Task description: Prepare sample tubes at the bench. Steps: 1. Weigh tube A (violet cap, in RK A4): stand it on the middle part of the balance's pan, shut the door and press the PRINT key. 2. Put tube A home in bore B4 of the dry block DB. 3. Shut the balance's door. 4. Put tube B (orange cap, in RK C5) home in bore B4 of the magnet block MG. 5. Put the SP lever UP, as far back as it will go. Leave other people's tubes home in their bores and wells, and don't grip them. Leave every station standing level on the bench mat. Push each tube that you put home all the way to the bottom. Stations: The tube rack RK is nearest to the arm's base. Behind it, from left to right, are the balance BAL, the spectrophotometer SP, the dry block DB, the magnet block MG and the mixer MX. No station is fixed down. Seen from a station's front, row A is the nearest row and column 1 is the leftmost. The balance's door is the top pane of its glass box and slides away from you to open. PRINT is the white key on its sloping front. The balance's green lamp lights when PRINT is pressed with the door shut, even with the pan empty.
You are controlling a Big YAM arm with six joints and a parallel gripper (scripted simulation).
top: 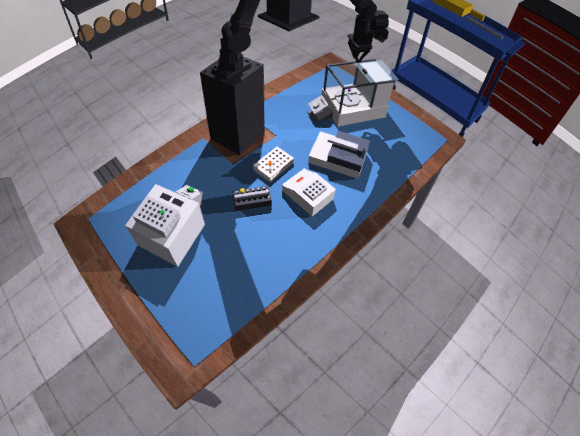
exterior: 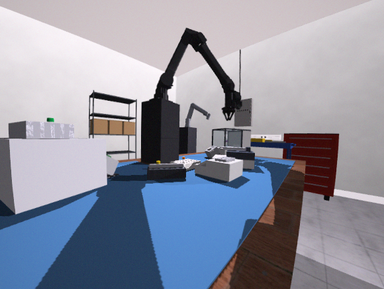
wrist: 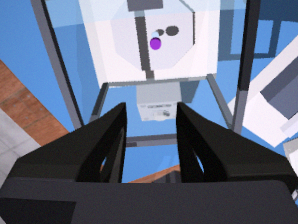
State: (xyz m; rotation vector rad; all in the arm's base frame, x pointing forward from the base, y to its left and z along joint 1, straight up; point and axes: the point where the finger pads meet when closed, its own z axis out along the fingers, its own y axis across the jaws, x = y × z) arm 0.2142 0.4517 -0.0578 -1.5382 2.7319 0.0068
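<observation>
Tube A, its violet cap (top: pixel 349 90) (wrist: pixel 155 43) seen from above, stands on the pan (wrist: pixel 175 54) inside the balance's glass box. The balance's door (top: pixel 380 72) is slid back, and the top of the box is largely open. My gripper (top: pixel 359 57) (exterior: pixel 228 118) (wrist: pixel 151 111) is partly open and empty, above the balance. The balance's front console (top: pixel 318 106) (wrist: pixel 157 106) shows between the fingers in the wrist view; I cannot make out a lit lamp. Tube B's orange cap (top: pixel 270 163) (exterior: pixel 183 158) is in the rack (top: pixel 286 159).
The spectrophotometer (top: pixel 320 152) stands beside the balance; its lever's position is unclear. The dry block (top: pixel 312 203) shows no tube. The magnet block (top: pixel 252 202) holds a yellow-capped tube. The mixer (top: pixel 185 235) has green-capped tubes. The box's dark frame bars (wrist: pixel 245 50) surround the opening.
</observation>
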